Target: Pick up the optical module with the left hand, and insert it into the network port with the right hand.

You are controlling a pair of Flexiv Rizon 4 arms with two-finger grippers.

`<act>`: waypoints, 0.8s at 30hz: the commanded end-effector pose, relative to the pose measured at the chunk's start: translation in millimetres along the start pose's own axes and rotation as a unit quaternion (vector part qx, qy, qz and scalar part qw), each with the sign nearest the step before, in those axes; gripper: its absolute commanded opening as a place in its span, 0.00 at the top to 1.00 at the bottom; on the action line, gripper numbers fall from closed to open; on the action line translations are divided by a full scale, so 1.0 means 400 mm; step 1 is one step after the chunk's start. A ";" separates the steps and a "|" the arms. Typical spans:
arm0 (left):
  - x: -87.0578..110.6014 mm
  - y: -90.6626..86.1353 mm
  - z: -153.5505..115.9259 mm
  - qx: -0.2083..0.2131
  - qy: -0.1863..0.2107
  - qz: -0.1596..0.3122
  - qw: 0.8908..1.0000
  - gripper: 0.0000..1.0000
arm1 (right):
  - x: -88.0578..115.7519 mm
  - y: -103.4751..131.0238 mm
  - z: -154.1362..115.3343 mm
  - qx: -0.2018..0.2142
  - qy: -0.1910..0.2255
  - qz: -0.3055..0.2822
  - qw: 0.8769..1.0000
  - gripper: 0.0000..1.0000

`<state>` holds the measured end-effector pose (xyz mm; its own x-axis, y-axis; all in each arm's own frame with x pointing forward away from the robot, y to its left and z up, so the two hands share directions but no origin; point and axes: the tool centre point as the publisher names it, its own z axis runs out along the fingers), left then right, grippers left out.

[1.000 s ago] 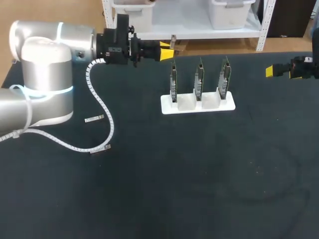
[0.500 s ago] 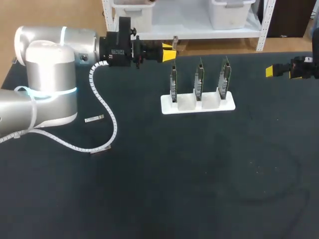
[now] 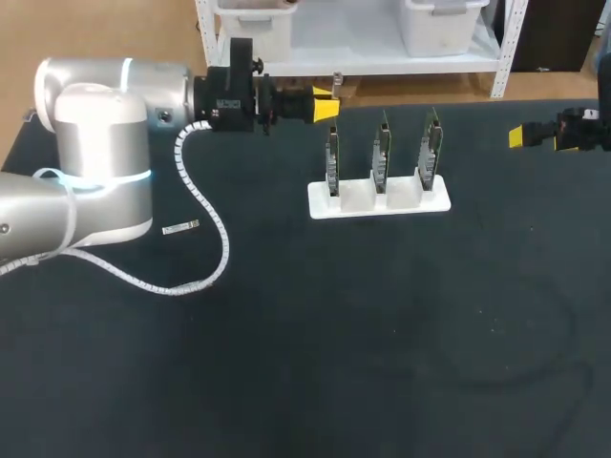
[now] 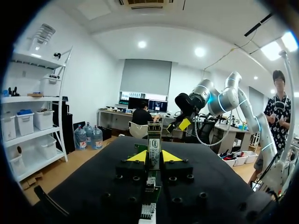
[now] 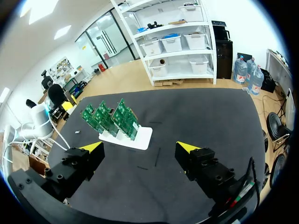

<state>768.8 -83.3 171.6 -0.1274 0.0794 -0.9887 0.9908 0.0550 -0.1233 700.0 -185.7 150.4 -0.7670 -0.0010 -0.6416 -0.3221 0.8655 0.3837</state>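
Observation:
My left gripper (image 3: 326,106) hovers over the table's far edge, left of the board stand, shut on the optical module (image 3: 336,82), a slim metal piece sticking out past the yellow tips. In the left wrist view the module (image 4: 154,148) is pinched between both fingers of the left gripper (image 4: 154,158). Three green circuit boards (image 3: 380,153) stand upright in a white stand (image 3: 353,202); their ports are too small to make out. My right gripper (image 3: 520,136) is at the far right, open and holding nothing. It shows the same in its own view (image 5: 140,148), with the boards (image 5: 111,119) ahead of it.
A small silver piece (image 3: 179,227) lies on the black table near the left arm's base. The arm's white spiral cable (image 3: 205,239) hangs down to the table surface. My right arm (image 4: 208,99) shows far ahead of the left gripper.
My left arm has shifted slightly to the right, carrying the module a little nearer the boards. The right arm has not moved.

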 end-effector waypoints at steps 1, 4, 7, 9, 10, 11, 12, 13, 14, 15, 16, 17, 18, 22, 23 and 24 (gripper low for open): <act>0.003 0.003 0.001 0.000 -0.001 -0.001 1.000 1.00 | 0.001 0.002 0.000 0.002 0.000 0.000 1.000 0.00; 0.005 0.002 0.001 -0.001 -0.002 -0.002 1.000 1.00 | 0.001 0.002 0.000 0.002 0.000 0.000 1.000 0.00; 0.006 0.001 0.000 -0.001 -0.003 -0.003 1.000 1.00 | 0.001 0.002 0.000 0.002 0.000 0.000 1.000 0.00; 0.007 -0.001 -0.001 -0.001 -0.004 -0.004 1.000 1.00 | 0.001 0.002 0.000 0.002 0.000 0.000 1.000 0.00; 0.008 -0.001 -0.002 -0.001 -0.005 -0.005 1.000 1.00 | 0.001 0.002 0.000 0.002 0.000 0.000 1.000 0.00; 0.009 -0.001 -0.002 -0.001 -0.006 -0.006 1.000 1.00 | 0.001 0.002 0.000 0.002 0.000 0.000 1.000 0.00; 0.009 -0.001 -0.002 -0.001 -0.006 -0.006 1.000 1.00 | 0.001 0.002 0.000 0.002 0.000 0.000 1.000 0.00; 0.009 -0.002 -0.002 -0.001 -0.007 -0.007 1.000 1.00 | 0.001 0.002 0.000 0.002 0.000 0.000 1.000 0.00; 0.009 -0.002 -0.002 0.000 -0.007 -0.007 1.000 1.00 | 0.001 0.002 0.000 0.002 0.000 0.000 1.000 0.00; 0.009 -0.002 -0.002 0.000 -0.007 -0.007 1.000 1.00 | 0.001 0.002 0.000 0.002 0.000 0.000 1.000 0.00; 0.010 -0.002 -0.003 0.000 -0.007 -0.008 1.000 1.00 | 0.001 0.002 0.000 0.002 0.000 0.000 1.000 0.00; 0.010 -0.002 -0.003 0.000 -0.007 -0.008 1.000 1.00 | 0.001 0.002 0.000 0.002 0.000 0.000 1.000 0.00; 0.010 -0.003 -0.003 0.001 -0.007 -0.009 1.000 1.00 | 0.001 0.002 0.000 0.002 0.000 0.000 1.000 0.00; 0.010 -0.003 -0.003 0.000 -0.006 -0.009 1.000 1.00 | 0.001 0.002 0.000 0.002 0.000 0.000 1.000 0.00; 0.010 -0.003 -0.004 0.000 -0.005 -0.009 1.000 1.00 | 0.001 0.002 0.000 0.002 0.000 0.000 1.000 0.00; 0.010 -0.002 -0.004 0.000 -0.004 -0.009 1.000 1.00 | 0.001 0.002 0.000 0.002 0.000 0.000 1.000 0.00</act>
<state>767.3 -81.8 167.9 -0.1463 0.0686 -0.9869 0.9882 0.0549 -0.1427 700.0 -185.7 150.4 -0.7670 -0.0010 -0.6416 -0.3220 0.8655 0.3837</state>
